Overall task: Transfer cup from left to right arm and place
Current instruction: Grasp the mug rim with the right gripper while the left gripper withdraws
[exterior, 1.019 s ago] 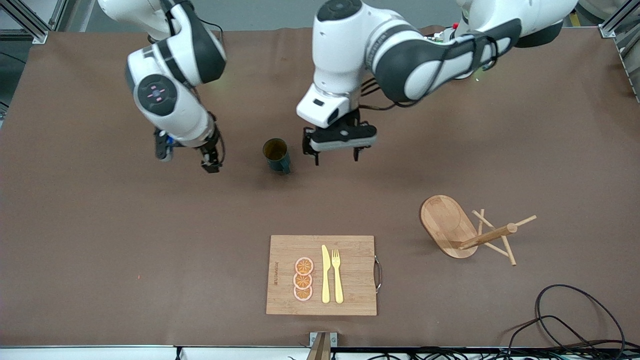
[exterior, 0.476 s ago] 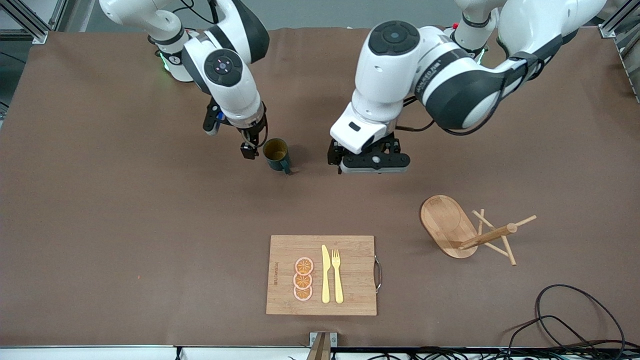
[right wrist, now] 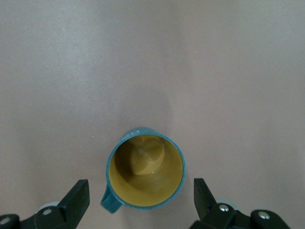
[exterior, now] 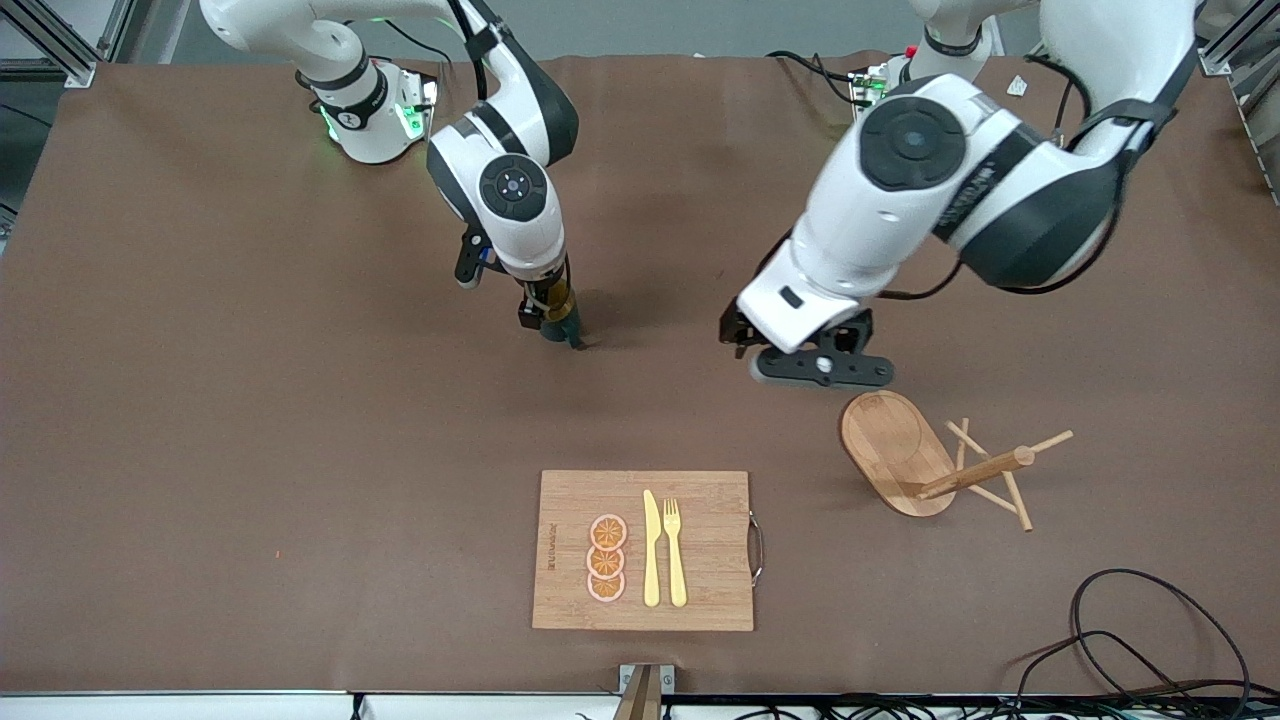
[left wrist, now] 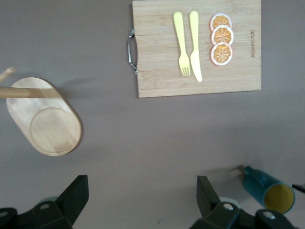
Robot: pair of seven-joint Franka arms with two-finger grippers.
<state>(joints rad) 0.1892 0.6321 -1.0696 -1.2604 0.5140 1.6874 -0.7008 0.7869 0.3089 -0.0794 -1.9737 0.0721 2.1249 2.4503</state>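
Near the middle of the bench (exterior: pixel 200 400), toward the right arm's end, the cup (right wrist: pixel 145 171) stands upright on its base, mouth up, with its small handle on the side nearer the front camera. The right end effector (right wrist: pixel 142 202) hangs directly over it with its fingers spread wide, one on each side of the rim and not touching it. The left end effector (exterior: pixel 815 362) is also wide open and empty, over bare bench just beside the wooden peg rack (exterior: pixel 935 460), well apart from the cup.

The cup looks like glazed ceramic: stiff, likely light for this arm, but breakable if dropped or knocked over. The smooth outside should give the pads little bite, and the smooth yellow inside may be slippery. A sound hold would be across the body with the pads on opposite walls, clear of the handle; the handle looks too small to pinch reliably.

Count: one cup, one peg rack, one cutting board (exterior: pixel 643 550) nearer the front camera, carrying one yellow knife (exterior: pixel 651 550), one yellow fork (exterior: pixel 674 550) and three orange slices (exterior: pixel 606 558).
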